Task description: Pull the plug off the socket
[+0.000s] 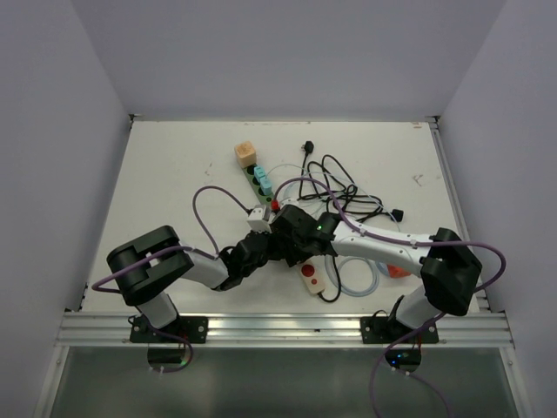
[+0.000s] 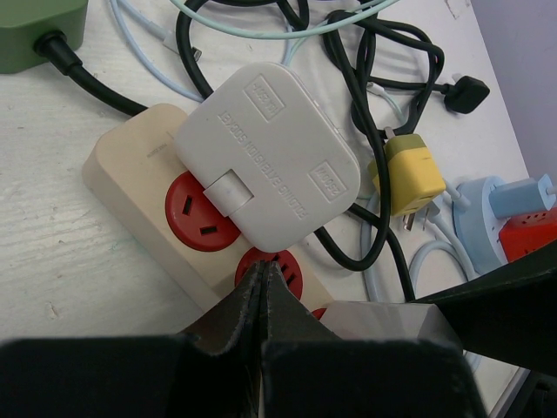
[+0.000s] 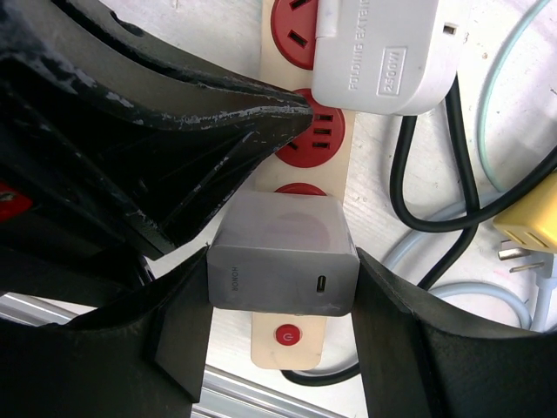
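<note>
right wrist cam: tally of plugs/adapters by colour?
White adapter: 1
Grey charger: 1
Yellow plug: 1
Pale blue-white plug: 1
Total: 4

Lighting was bright, even and diffuse, with soft shadows just beneath the jaws; the dark fingers [image 2: 228, 320] nearest the lens looked soft.
</note>
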